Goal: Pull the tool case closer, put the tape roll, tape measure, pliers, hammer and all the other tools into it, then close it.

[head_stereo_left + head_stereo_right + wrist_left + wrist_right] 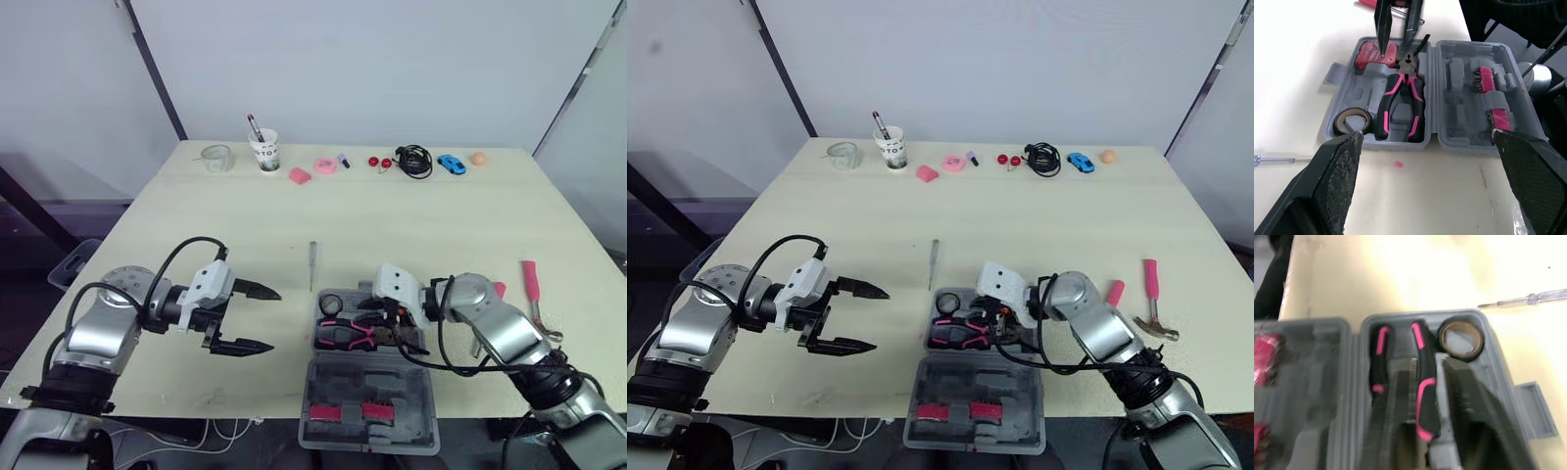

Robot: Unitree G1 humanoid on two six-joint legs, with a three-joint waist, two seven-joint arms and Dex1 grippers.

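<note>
The grey tool case [392,377] lies open at the table's front edge, its lid toward me. In its tray half lie the pink-and-black pliers [1387,105], the black tape roll [1339,125] and a red tape measure [1371,54]. My right gripper [392,331] hangs over the pliers' head with its fingers a little apart and closing; one pliers handle shows between them in the right wrist view. My left gripper [274,318] is open and empty just left of the case. The pink-handled hammer [1151,284] lies on the table to the right.
A thin screwdriver [313,264] lies just behind the case. Another pink-handled tool [1114,292] sits beside the hammer. Along the back edge stand a glass [217,157], a cup with pens [265,149], small pink items, a black cable [414,160] and a blue toy car [451,164].
</note>
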